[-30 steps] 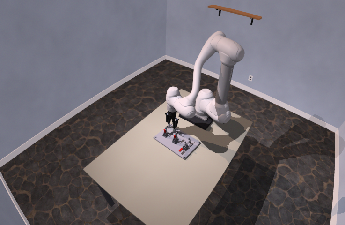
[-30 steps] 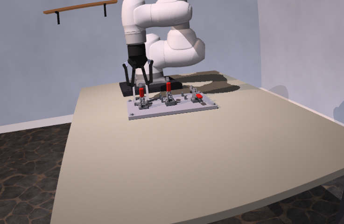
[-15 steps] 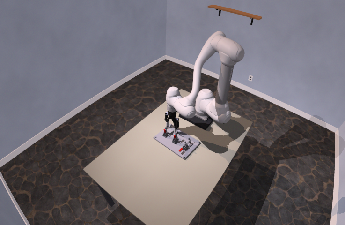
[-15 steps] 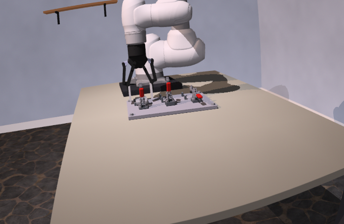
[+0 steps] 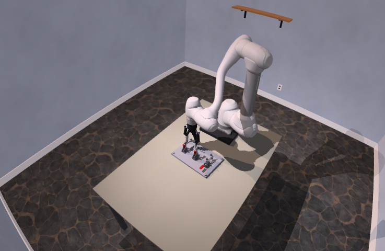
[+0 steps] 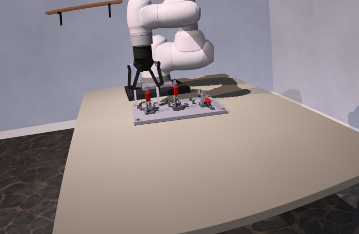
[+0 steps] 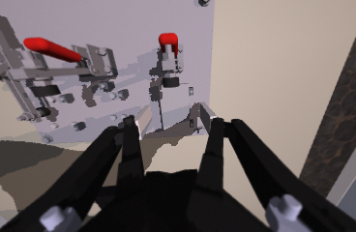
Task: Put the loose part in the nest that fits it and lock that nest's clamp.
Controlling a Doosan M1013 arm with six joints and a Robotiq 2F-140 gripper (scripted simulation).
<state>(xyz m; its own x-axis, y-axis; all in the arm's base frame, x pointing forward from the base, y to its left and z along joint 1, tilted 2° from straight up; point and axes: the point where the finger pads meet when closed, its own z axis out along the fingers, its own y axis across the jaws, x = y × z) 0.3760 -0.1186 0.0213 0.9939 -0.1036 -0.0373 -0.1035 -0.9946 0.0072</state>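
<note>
From the top view, a grey fixture plate (image 5: 181, 156) is seen on the table (image 5: 157, 207). In the exterior view, the gripper (image 6: 146, 99) is spread over the left clamp (image 6: 148, 105). In the wrist view, the part (image 7: 173, 120) is seen at twelve o'clock, the fingers apart, gripping nothing.

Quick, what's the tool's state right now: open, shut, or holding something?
Tool: open, holding nothing; its fingers stand spread at the fixture plate's edge.
</note>
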